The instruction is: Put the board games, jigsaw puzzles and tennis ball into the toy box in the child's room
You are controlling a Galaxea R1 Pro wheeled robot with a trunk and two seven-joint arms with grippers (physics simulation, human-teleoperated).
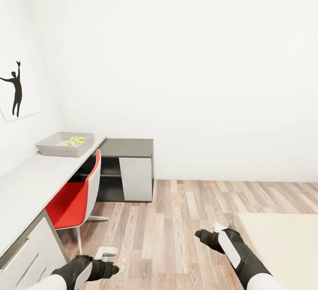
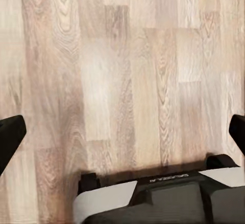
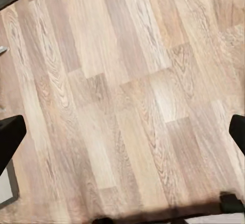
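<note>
1. Head view is showing the robot standing on the wood-plank floor [image 1: 176,219] between the worktop [image 1: 31,184] at its left and the bed [image 1: 282,246] at its right, so it is apparently travelling between the two rather than grasping anything.
2. The toy box [image 1: 66,144] is sitting at the far end of the worktop, near the wall, with a pastel mosaic jigsaw puzzle [image 1: 71,141] lying inside it; no toy is showing on the near stretch of the worktop.
3. A red chair [image 1: 77,197] is standing against the worktop, with a dark-topped cabinet [image 1: 128,166] beyond it.
4. The left end effector [image 2: 122,134] is hanging wide open over bare floorboards, holding and touching nothing.
5. The right end effector [image 3: 122,132] is likewise spread wide and empty above the floor.
6. Judging from this, the next move is calling for a turn toward the bed, where board games should be waiting, then lowering an open end effector over one.
</note>
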